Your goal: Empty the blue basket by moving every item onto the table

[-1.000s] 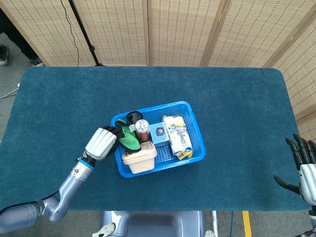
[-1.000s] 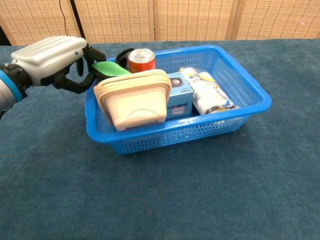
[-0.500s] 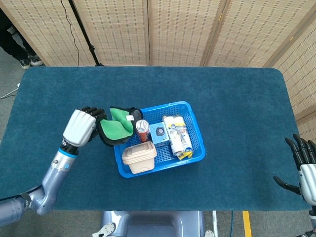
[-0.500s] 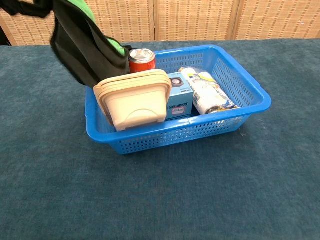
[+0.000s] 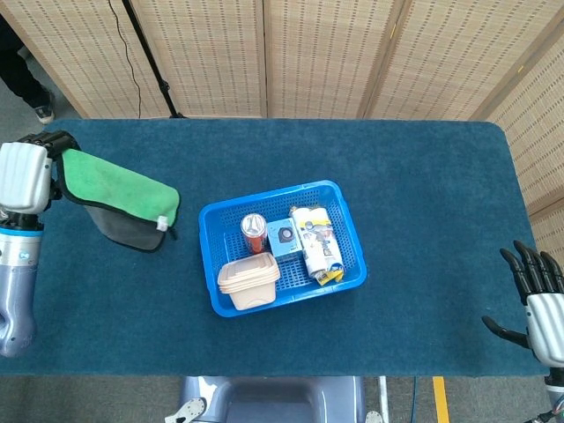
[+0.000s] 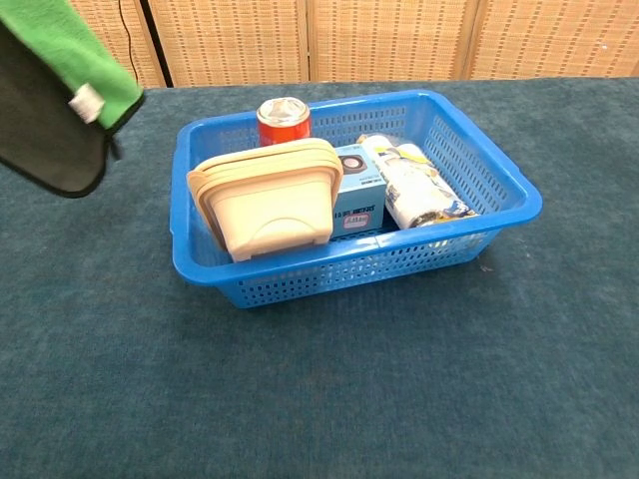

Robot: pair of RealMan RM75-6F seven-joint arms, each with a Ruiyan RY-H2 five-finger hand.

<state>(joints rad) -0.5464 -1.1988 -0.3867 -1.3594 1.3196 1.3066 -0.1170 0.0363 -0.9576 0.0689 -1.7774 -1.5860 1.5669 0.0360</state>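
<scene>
My left hand grips the green and black cloth over the desk's left edge, clear of the blue basket at mid-desk. The basket holds a red can, beige containers, a small box and a wrapped packet. My right hand hangs empty, fingers spread, off the near right corner.

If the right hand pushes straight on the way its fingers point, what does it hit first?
The woven screen beyond the desk, as far as the head view shows: the right hand points up-frame along bare dark blue carpeted table, well right of the blue plastic basket. Height is unclear.
</scene>
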